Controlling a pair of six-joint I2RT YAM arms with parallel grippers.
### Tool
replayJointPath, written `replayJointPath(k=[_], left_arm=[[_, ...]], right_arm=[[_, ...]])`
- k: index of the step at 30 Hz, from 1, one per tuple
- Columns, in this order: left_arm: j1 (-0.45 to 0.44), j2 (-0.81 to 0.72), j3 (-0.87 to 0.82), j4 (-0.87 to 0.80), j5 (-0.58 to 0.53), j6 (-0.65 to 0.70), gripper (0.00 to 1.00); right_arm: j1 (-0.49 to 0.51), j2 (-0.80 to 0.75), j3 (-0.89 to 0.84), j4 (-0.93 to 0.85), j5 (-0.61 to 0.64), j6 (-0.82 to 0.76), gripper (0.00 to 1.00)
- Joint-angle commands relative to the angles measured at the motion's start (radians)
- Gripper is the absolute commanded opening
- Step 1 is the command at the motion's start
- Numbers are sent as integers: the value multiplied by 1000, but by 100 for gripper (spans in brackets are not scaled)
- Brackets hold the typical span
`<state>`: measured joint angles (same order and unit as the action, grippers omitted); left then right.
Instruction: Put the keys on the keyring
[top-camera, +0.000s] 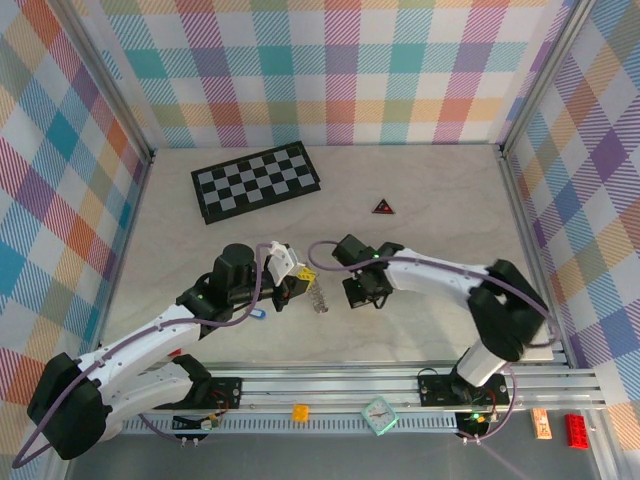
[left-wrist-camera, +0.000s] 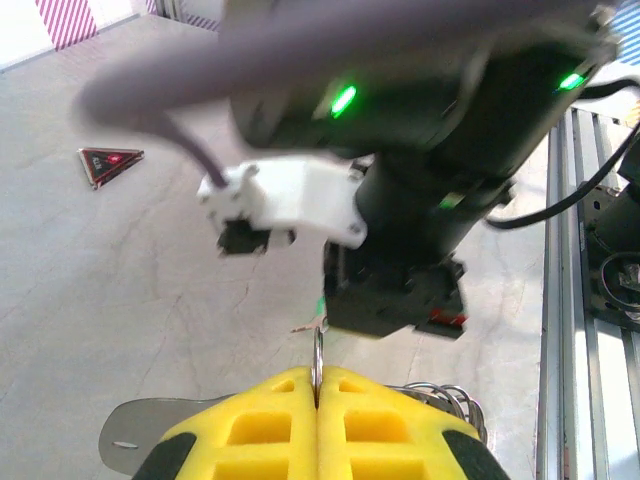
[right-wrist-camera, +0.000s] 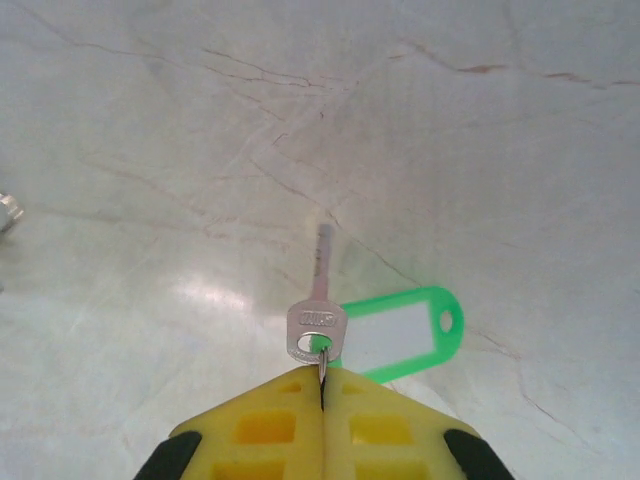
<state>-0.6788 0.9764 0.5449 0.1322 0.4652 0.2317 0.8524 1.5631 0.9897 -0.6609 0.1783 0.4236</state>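
Observation:
My left gripper (left-wrist-camera: 317, 400) is shut, its yellow fingers (left-wrist-camera: 265, 430) pinching a thin metal ring of the keyring (left-wrist-camera: 318, 362). The rest of its silvery chain (left-wrist-camera: 455, 402) coils to the right. From above, the keyring (top-camera: 319, 299) hangs between my left gripper (top-camera: 303, 287) and my right gripper (top-camera: 355, 292). My right gripper (right-wrist-camera: 322, 385) is shut on the small ring threaded through a silver key (right-wrist-camera: 318, 322). That key carries a bright green tag (right-wrist-camera: 400, 335) lying on the table. A small blue key (top-camera: 258, 314) tag lies beside my left arm.
A black-and-white checkerboard (top-camera: 256, 180) lies at the back left. A dark red-edged triangle (top-camera: 383, 207) sits behind the right gripper. On the front rail rest a yellow piece (top-camera: 300, 411), a teal clock (top-camera: 378, 415) and a red brick (top-camera: 577, 430).

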Motion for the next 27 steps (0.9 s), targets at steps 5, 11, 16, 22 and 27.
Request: replayJointPath(k=[5,11,16,22,27], left_arm=[[-14,-13,-2,36,16,6,0],[-14,-20,1,38,23,-7,0],[-15,-24,1,24,28,-4,0],[-14,-10,6,27,46,-3,0],[-14,-8,7,17,52,11,0]], right_arm=[[6,-265,-87,131,-48,-265,0],[12,-297,-48,127,-27,-388,0],[33,-336,-62,198,-68,-540,0],[46,-359,-76,268,-149,-749,0],[47,-385,-104,316,-272,-873,0]])
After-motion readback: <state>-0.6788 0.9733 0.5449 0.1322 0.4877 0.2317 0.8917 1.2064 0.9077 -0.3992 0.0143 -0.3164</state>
